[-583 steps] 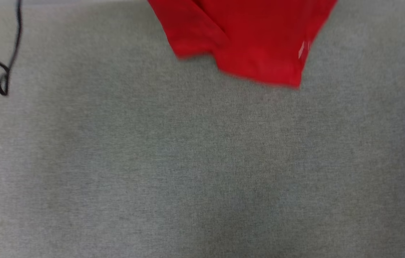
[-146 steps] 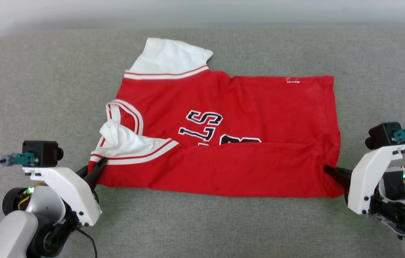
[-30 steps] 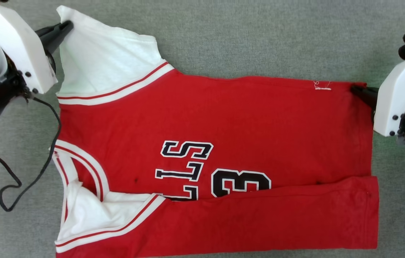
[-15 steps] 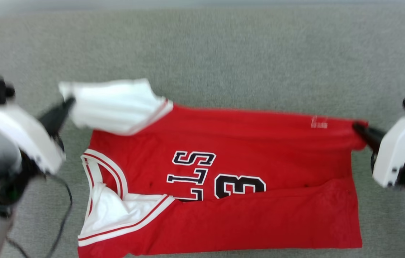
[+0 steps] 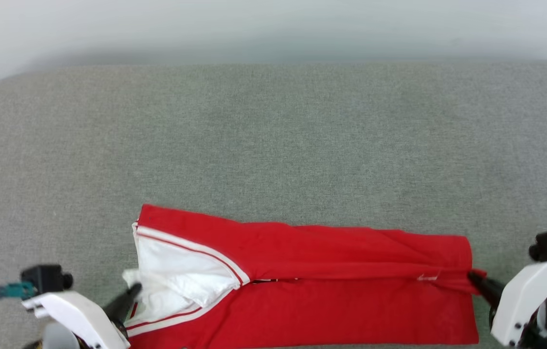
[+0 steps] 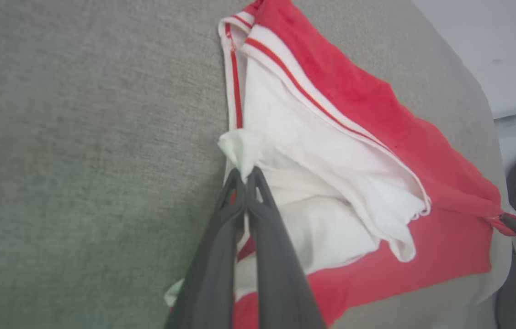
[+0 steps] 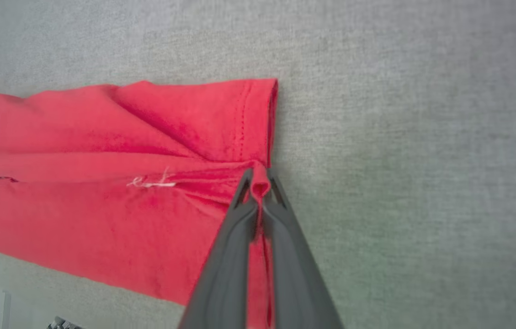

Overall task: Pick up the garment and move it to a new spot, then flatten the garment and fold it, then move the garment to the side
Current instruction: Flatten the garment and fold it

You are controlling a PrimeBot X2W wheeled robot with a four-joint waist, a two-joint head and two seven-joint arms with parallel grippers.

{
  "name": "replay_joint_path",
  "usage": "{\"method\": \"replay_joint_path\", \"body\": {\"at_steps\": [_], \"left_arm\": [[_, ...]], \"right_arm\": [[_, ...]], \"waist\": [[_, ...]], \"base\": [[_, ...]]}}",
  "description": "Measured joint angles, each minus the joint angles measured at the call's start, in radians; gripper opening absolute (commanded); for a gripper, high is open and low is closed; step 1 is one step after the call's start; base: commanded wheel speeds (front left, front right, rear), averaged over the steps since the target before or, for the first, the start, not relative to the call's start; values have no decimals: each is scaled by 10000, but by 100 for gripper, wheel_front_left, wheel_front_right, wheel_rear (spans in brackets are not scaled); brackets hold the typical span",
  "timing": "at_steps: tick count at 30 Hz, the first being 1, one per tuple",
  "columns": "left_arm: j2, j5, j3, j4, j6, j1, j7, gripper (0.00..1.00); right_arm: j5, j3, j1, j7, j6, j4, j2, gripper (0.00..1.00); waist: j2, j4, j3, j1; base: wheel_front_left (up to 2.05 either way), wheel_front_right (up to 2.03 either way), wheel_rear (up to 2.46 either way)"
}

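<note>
The one garment (image 5: 341, 291) lies near the front edge of the grey tabletop (image 5: 273, 145), which is covered in a rough woven cloth and has a rounded corner. The garment is of soft red knit, folded into a long narrow band with two red layers meeting along a middle line. At its left end the white sleeve cloth is bunched and wrinkled, with a white band that carries a thin red stripe. Near the right end there is one small white stitched mark (image 7: 150, 183) just beside the stitched hem. I count two grippers, each with two long, dark, smooth fingers tapering to a point and each on a white plastic bracket. The left gripper (image 5: 133, 289) is at the left end of the garment, its fingers pressed together on a crumpled corner of the white sleeve cloth, as the left wrist view (image 6: 245, 172) shows clearly. The right gripper (image 5: 472, 276) is at the opposite end, its fingers pinched on a small fold of the red hem (image 7: 260, 176). The garment is stretched between the two.
</note>
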Motion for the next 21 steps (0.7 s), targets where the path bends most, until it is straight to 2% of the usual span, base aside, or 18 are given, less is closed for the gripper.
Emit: {"method": "replay_joint_path", "body": {"at_steps": [1,2,6,13,16,21], "left_arm": [[-44,73,-96,88,50,77,-13,46],[-81,134,-142,159,46,123,-69,100],[-213,546,-276,332,54,205,-568,100],[-424,2044,-33,-2,949,125,-2568,100],[-493,2610,-4,-316,1158,-54,-3285,100],[-744,3515,-94,-744,1367,-369,-4464,100]], "right_arm": [[-35,63,113,-98,0,59,8,100],[-36,96,203,-255,0,123,29,100],[-96,299,466,-913,-2,119,63,100],[-165,222,856,-1615,-4,-1058,-12,100],[-196,-31,832,-1448,-4,-1492,-111,100],[-196,-673,662,-316,-4,-1670,-249,100]], "waist": [[0,-15,-40,0],[0,-33,-76,0],[0,-90,-294,0],[0,-203,-786,0],[0,-299,-951,1],[0,-353,-1179,1]], "base": [[0,0,0],[0,0,0],[0,0,0],[0,0,0],[0,0,0],[0,0,0]]}}
